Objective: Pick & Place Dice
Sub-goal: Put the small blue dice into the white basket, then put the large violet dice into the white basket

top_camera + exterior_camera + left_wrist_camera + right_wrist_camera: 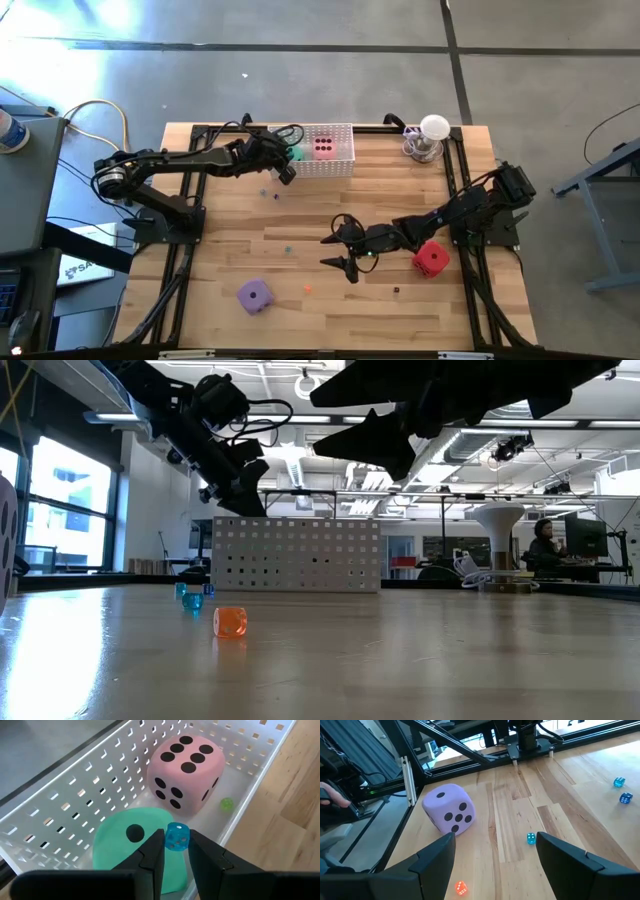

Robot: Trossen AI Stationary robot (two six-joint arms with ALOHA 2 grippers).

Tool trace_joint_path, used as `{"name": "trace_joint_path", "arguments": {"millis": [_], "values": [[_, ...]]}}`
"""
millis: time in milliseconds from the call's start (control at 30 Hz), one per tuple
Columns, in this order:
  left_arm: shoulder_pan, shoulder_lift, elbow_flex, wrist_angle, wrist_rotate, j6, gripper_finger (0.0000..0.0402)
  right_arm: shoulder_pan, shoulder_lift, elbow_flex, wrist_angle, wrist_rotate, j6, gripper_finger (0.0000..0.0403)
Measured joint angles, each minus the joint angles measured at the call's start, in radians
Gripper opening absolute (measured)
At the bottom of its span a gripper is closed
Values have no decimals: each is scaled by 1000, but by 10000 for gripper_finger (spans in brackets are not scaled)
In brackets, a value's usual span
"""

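My left gripper (175, 846) hangs over the left end of the white perforated basket (338, 166), shut on a tiny blue translucent die (176, 836). Below it, inside the basket, the green die (131, 845) and the pink die (187, 772) rest on the basket floor. My right gripper (343, 252) is open above the middle of the table, touching nothing. In its wrist view the purple die (449, 810) sits on the wood ahead of the fingers. The red die (431, 258) lies beside the right forearm. The purple die (254, 295) is near the table's near edge. My left gripper pinches the tiny blue die by two opposite faces (169, 839) between its two fingertips (155, 845). The fingers slant down into the basket from above. The die is lifted clear, right over the green die.
A tiny green die (226, 804) lies in the basket beside the pink die. Tiny blue dice (531, 838) and an orange one (230, 622) are scattered on the wood. A white bulb-shaped thing (433, 135) stands at the far right corner. A person (545, 545) sits in the room behind.
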Motion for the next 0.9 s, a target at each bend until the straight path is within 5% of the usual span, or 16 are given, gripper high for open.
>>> {"name": "trace_joint_path", "arguments": {"millis": [333, 900], "values": [[0, 0, 0, 0, -1, -35, 148, 0, 0, 0, 0, 0, 0, 268], [-1, -2, 0, 12, 4, -22, 155, 0, 0, 0, -1, 0, 0, 268]]}}
